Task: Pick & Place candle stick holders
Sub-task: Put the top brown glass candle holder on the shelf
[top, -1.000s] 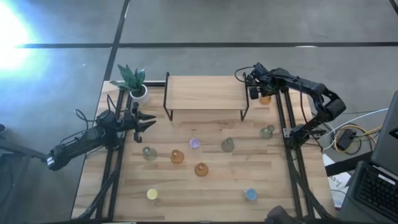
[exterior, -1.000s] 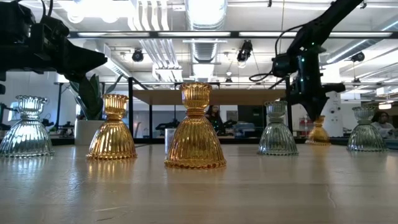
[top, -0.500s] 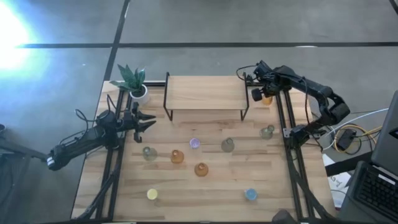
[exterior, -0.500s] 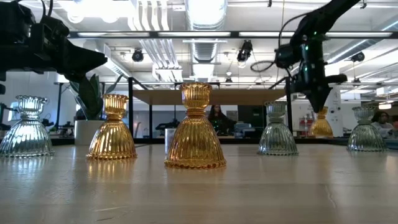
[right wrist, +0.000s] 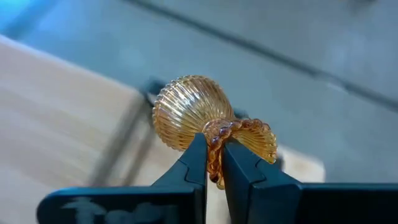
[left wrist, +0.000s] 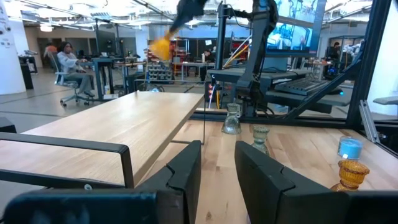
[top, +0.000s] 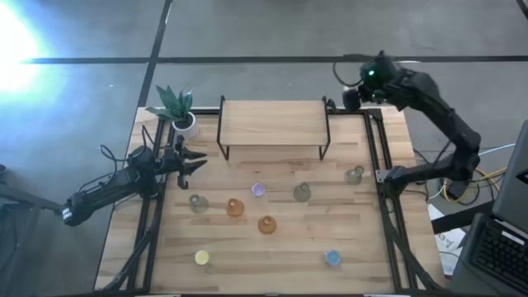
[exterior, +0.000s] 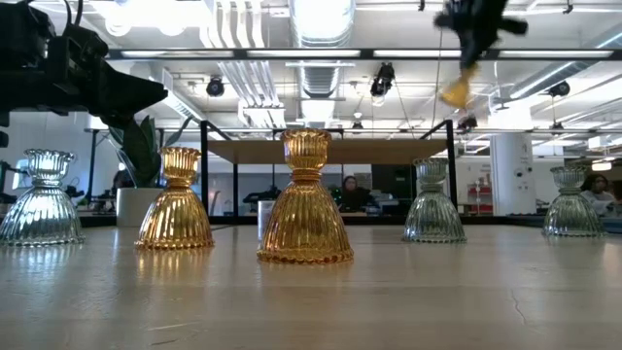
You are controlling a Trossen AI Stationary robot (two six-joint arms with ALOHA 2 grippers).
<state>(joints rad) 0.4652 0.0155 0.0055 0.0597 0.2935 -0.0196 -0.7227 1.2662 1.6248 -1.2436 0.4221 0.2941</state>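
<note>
Right hand [right wrist: 214,163] pinching amber holder [right wrist: 205,121] aloft | left hand [left wrist: 217,168] part open, empty | shelf [top: 272,124] seemingly beside.

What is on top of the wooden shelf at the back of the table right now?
The wooden shelf top looks bare in the high view. The right gripper, shut on an amber holder, is raised beyond its far right corner. The table under the shelf is covered.

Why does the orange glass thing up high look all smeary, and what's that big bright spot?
Low view: the amber holder in the right end effector is motion-blurred; left wrist view shows the smear too. High view: white glare floods the top-left floor.
</note>
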